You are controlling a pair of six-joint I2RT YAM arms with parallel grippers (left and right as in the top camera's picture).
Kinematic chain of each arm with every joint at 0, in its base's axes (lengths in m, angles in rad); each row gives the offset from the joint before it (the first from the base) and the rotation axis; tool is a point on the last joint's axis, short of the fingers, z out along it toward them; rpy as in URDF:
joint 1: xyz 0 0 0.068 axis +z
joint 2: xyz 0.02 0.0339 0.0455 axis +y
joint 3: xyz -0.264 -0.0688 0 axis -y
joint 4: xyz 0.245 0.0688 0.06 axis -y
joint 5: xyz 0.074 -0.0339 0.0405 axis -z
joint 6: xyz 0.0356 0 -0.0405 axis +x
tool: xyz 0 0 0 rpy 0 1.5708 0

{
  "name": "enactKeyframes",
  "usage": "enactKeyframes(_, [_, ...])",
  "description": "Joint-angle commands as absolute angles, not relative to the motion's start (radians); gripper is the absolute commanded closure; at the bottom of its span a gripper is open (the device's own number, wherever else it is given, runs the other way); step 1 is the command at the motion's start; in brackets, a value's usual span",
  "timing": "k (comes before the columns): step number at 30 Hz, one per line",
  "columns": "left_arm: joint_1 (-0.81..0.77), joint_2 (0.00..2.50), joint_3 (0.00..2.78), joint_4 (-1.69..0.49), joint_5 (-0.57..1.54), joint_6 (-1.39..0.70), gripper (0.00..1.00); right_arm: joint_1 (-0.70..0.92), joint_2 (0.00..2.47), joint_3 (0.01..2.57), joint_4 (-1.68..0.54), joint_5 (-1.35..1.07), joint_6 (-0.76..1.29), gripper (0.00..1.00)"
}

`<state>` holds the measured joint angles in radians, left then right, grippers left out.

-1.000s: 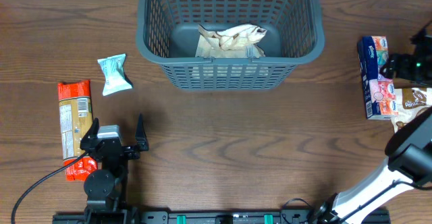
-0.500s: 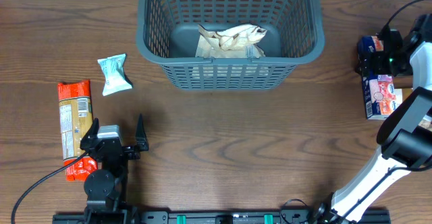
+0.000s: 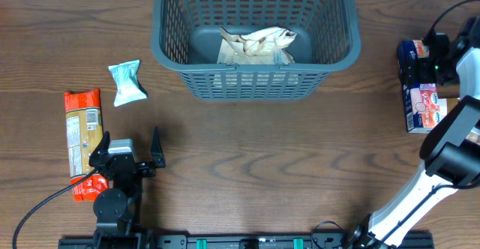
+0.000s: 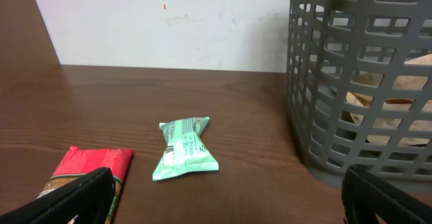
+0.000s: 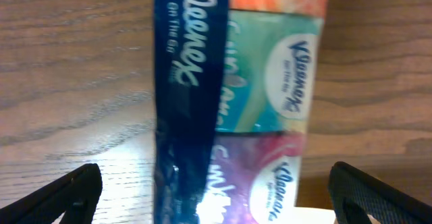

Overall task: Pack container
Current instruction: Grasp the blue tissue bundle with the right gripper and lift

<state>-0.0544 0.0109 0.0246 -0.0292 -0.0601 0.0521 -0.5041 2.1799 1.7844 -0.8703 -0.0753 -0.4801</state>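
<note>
At the far middle of the desk [image 3: 247,174] — a large dark grey plastic basket [image 3: 255,80], rectangular with rounded corners and slotted lattice sides, upright and open at the top. Already holding one crumpled pale packet [image 3: 255,45] on its solid bottom. Probably light for its bulk, stiff enough to keep shape, perhaps a little springy at the rim. Best left standing and filled from above; for any shifting, taken by the rim or through a slot, not by the flat of a wall.

At the far right, a multi-pack of pocket tissues in dark blue and bright film [image 3: 417,84]. Soft, light and likely slippery — better pinched across the narrow width near the middle. Directly over it, the right end effector [image 5: 219,197], fingers wide apart on either side, clamped on nothing.

To the left, a small mint-green wrapped snack [image 3: 126,82] and a long red-orange packet [image 3: 81,133], both well apart from the basket. Near the front edge, the left end effector [image 3: 129,145], fingers spread wide, holding nothing.
</note>
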Motion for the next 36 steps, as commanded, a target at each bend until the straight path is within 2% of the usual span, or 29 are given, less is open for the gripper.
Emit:
enactKeyframes(1, [-0.056, 0.004, 0.004, -0.066, -0.087, 0.047, 0.01, -0.52, 2.201, 1.783, -0.867, -0.072, -0.486, 0.01])
enactKeyframes(11, [-0.056, 0.004, 0.004, -0.066, -0.087, 0.047, 0.01, -0.523, 2.293, 1.78, -0.894, -0.095, -0.464, 0.01])
enactKeyframes(15, [-0.056, 0.004, 0.004, -0.066, -0.087, 0.047, 0.01, -0.521, 2.314, 1.78, -0.892, -0.106, -0.464, 0.05])
enactKeyframes(17, [-0.056, 0.004, 0.004, -0.066, -0.087, 0.047, 0.01, -0.52, 2.314, 1.78, -0.892, -0.106, -0.464, 0.12])
enactKeyframes(19, [-0.056, 0.004, 0.004, -0.066, -0.087, 0.047, 0.01, -0.52, 2.314, 1.78, -0.893, -0.106, -0.464, 0.27])
enactKeyframes(22, [-0.056, 0.004, 0.004, -0.066, -0.087, 0.047, 0.01, -0.52, 2.314, 1.78, -0.9, -0.114, -0.456, 0.43])
enactKeyframes(25, [-0.056, 0.004, 0.004, -0.066, -0.087, 0.047, 0.01, -0.52, 2.314, 1.78, -0.905, -0.134, -0.45, 0.48])
enactKeyframes(26, [-0.056, 0.004, 0.004, -0.066, -0.087, 0.047, 0.02, -0.52, 2.313, 1.78, -0.906, -0.144, -0.449, 0.55])
enactKeyframes(28, [-0.056, 0.004, 0.004, -0.066, -0.087, 0.047, 0.01, -0.519, 2.313, 1.78, -0.907, -0.17, -0.448, 0.77])
enactKeyframes(29, [-0.056, 0.004, 0.004, -0.066, -0.087, 0.047, 0.01, -0.518, 2.313, 1.781, -0.907, -0.181, -0.442, 0.82])
enactKeyframes(31, [-0.056, 0.004, 0.004, -0.066, -0.087, 0.047, 0.01, -0.514, 2.309, 1.782, -0.905, -0.207, -0.419, 0.82])
enactKeyframes(35, [-0.056, 0.004, 0.004, -0.066, -0.087, 0.047, 0.01, -0.496, 2.283, 1.8, -0.905, -0.223, -0.375, 0.95])
enactKeyframes(36, [-0.056, 0.004, 0.004, -0.066, -0.087, 0.047, 0.01, -0.492, 2.275, 1.807, -0.906, -0.223, -0.368, 0.96])
